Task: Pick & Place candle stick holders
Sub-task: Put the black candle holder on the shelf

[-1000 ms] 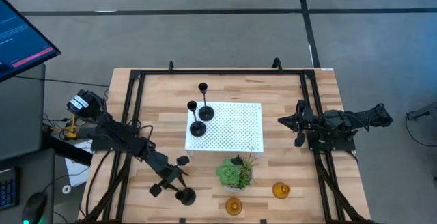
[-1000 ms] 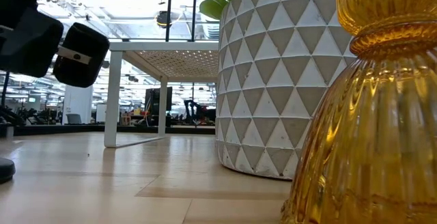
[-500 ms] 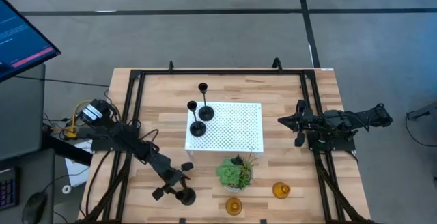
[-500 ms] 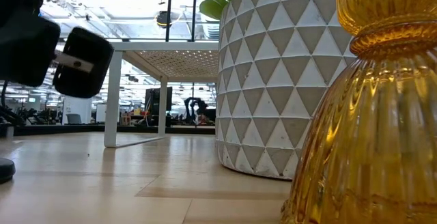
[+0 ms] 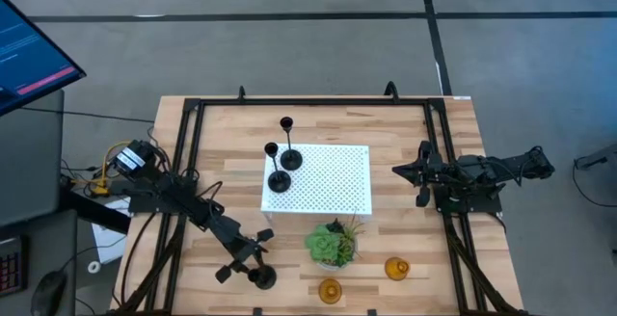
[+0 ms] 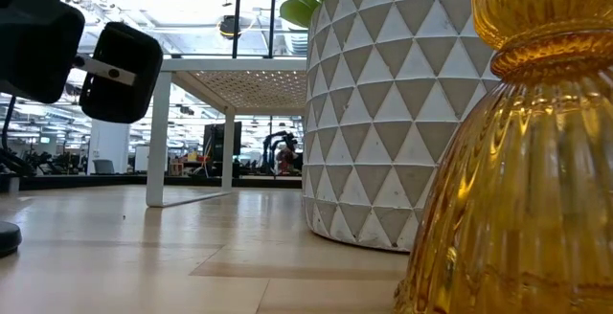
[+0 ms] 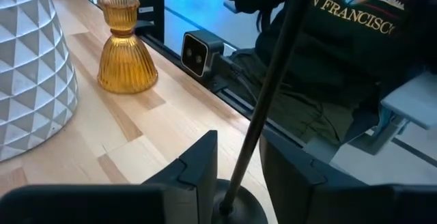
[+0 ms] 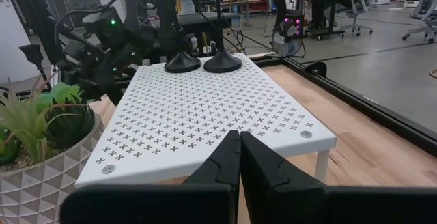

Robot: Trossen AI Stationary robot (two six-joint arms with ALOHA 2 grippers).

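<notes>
Black candle holder (image 5: 261, 276): round base on the wooden table (image 5: 231, 133), near its front edge, thin stem between the spread fingers of the left gripper (image 5: 241, 256). Two black holders (image 5: 279, 181) on perforated white stand (image 5: 333, 176). Right gripper (image 5: 421, 174): fingers together, right side.

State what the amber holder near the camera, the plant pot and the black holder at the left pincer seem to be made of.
Amber holder: probably glass, glossy and translucent, with ribbed sides that catch light. Plant pot: likely matte white ceramic or plastic, faceted in triangles. Black holder between the open fingers of the left pincer: perhaps painted metal, a thin dark stem on a round base.
</notes>
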